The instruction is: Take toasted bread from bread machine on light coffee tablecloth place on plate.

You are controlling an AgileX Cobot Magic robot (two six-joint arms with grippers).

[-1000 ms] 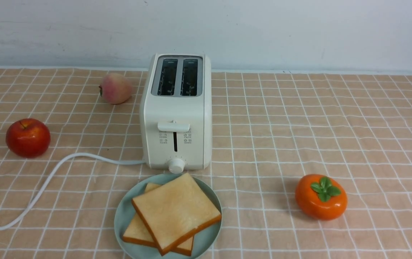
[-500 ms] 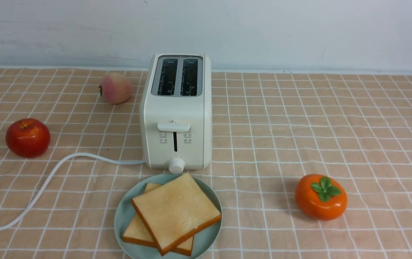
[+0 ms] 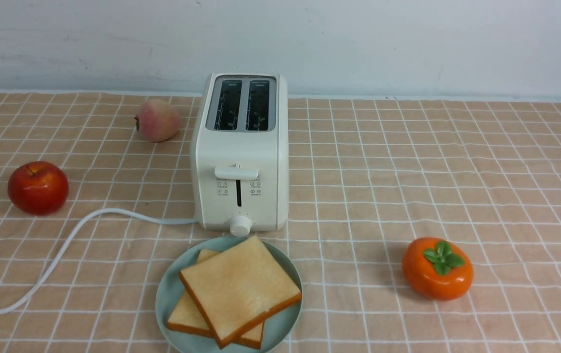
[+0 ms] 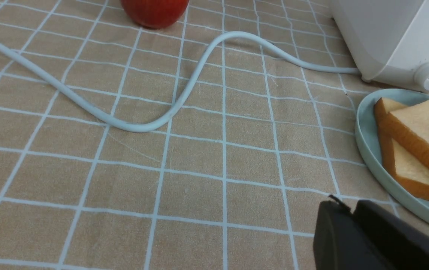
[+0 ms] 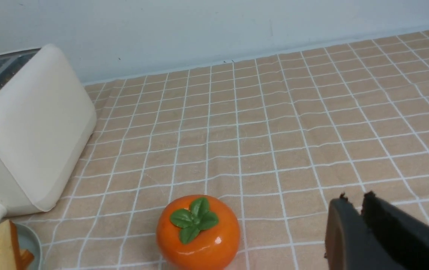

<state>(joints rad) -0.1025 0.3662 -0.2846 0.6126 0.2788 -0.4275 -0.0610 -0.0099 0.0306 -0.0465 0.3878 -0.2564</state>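
Two slices of toasted bread lie stacked on the pale teal plate (image 3: 166,294): the top slice (image 3: 238,288) sits askew over the lower one (image 3: 188,316). Just behind the plate stands the cream-white bread machine (image 3: 239,157), both slots dark with no bread in them, on the light coffee tablecloth (image 3: 407,171). Neither arm shows in the front view. My left gripper (image 4: 351,205) hovers over the cloth beside the plate (image 4: 364,142), shut with nothing in it. My right gripper (image 5: 353,200) hangs over bare cloth, shut but for a thin slit at the tips, nothing held.
A white cord (image 3: 60,250) snakes from the bread machine to the left front. A red apple (image 3: 38,188) and a peach (image 3: 157,120) sit at the left. An orange persimmon (image 3: 437,268) sits at the right front, close to my right gripper.
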